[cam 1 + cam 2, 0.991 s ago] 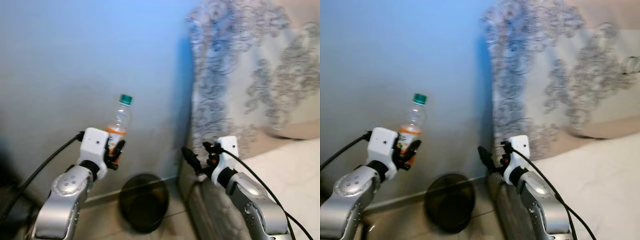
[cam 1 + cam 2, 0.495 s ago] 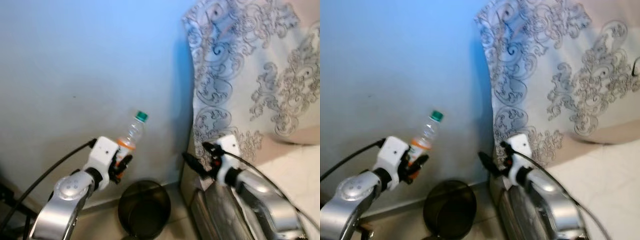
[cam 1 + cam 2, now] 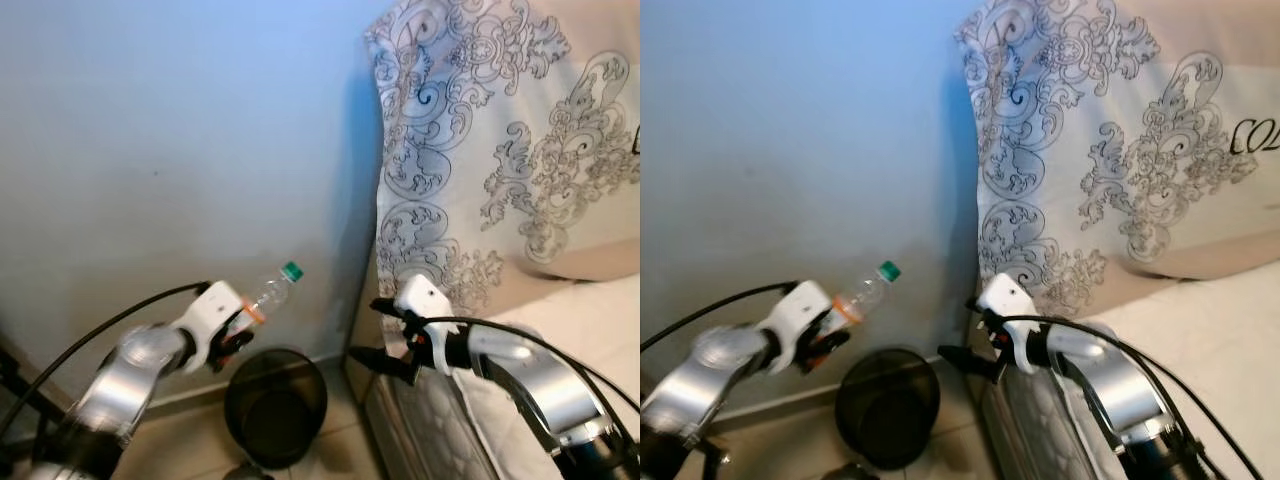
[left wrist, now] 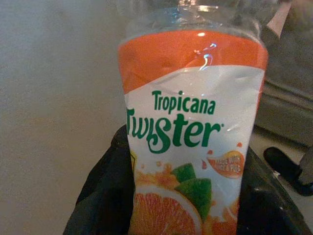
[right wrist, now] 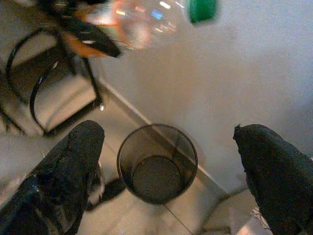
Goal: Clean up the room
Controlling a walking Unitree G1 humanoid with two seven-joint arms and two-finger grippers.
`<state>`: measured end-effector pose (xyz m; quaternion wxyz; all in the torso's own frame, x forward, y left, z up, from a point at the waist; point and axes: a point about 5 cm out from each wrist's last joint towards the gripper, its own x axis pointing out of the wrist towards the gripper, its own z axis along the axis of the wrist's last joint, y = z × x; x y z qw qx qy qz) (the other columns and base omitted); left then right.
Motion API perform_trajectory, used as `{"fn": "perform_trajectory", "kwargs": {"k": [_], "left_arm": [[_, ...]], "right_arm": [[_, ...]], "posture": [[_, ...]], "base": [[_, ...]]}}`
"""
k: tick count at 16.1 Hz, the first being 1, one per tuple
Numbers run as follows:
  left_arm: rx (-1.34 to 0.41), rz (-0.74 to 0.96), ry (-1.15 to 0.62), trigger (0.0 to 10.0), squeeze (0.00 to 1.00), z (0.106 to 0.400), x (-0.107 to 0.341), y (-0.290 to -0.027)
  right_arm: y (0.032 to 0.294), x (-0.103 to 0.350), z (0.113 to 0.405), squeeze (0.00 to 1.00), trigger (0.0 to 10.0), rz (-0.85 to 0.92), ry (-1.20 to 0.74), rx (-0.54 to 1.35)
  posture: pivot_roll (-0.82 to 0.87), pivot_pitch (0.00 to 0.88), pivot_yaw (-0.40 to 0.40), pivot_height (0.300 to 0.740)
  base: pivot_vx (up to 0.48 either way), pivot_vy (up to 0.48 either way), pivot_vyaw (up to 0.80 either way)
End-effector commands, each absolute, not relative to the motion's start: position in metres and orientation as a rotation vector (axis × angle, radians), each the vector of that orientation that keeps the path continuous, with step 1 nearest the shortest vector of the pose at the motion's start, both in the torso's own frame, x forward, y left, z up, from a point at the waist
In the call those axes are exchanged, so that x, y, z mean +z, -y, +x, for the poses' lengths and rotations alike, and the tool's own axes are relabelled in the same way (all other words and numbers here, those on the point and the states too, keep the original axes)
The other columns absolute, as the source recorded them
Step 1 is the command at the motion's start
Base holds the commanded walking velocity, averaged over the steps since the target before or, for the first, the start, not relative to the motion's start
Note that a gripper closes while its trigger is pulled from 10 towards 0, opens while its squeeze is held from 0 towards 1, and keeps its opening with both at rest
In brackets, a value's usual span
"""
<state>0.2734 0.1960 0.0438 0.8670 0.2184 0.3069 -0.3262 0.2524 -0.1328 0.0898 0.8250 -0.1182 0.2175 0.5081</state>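
A clear plastic bottle (image 3: pixel 266 291) with a green cap (image 3: pixel 292 271) and an orange Tropicana Twister label (image 4: pixel 190 127) is held in my left gripper (image 3: pixel 238 330), which is shut on its lower body. The bottle leans cap-first to the right, above the left rim of a round black mesh waste bin (image 3: pixel 277 405). The bin stands on the tiled floor against the wall and looks empty inside (image 5: pixel 157 161). My right gripper (image 3: pixel 368 335) hovers by the bed's corner, right of the bin, open with nothing between its fingers (image 5: pixel 63 181).
A pale blue wall (image 3: pixel 150 120) rises behind the bin. A bed with a grey scroll-patterned cushion (image 3: pixel 480 150) and white mattress (image 3: pixel 590 320) is on the right. A black metal frame (image 5: pixel 49 93) stands on the floor left of the bin.
My left arm has lowered and the bottle has tipped from near upright to leaning right over the bin. My right gripper has moved and points down-left. The camera has shifted.
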Motion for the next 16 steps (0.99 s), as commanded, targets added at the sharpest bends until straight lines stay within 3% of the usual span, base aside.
{"fn": "perform_trajectory", "kwargs": {"k": [1,11,12,13,14,16], "left_arm": [[-0.697,0.468,-0.660,10.0,0.00,0.279,0.034,-0.191],[-0.665,0.486,-0.689,10.0,0.00,0.301,0.012,-0.180],[-0.645,0.457,-0.676,10.0,0.42,0.304,0.013,-0.178],[-0.641,0.451,-0.673,10.0,0.42,0.305,0.014,-0.176],[-0.633,0.458,-0.667,10.0,0.86,0.306,0.013,-0.175],[-0.599,0.468,-0.650,10.0,0.88,0.309,0.015,-0.174]], "right_arm": [[0.132,0.092,0.253,0.00,10.0,-0.297,-0.467,1.123],[0.134,0.095,0.218,0.00,10.0,-0.313,-0.534,1.196],[0.135,0.096,0.216,0.00,10.0,-0.313,-0.539,1.200],[0.135,0.097,0.215,0.00,10.0,-0.313,-0.541,1.202],[0.135,0.098,0.213,0.00,10.0,-0.313,-0.543,1.203],[0.135,0.100,0.210,0.00,10.0,-0.311,-0.548,1.199]], "posture": [[-0.02,0.000,-0.046,0.740],[-0.12,0.000,-0.012,0.740],[-0.13,0.000,-0.010,0.740],[-0.13,0.001,-0.010,0.740],[-0.14,0.005,-0.012,0.740],[-0.15,0.011,-0.015,0.740]], "base": [[0.000,0.000,0.00],[0.000,0.000,0.00],[0.000,0.000,0.00],[0.000,0.000,0.00],[0.000,0.000,0.00],[0.000,0.000,0.00]]}}
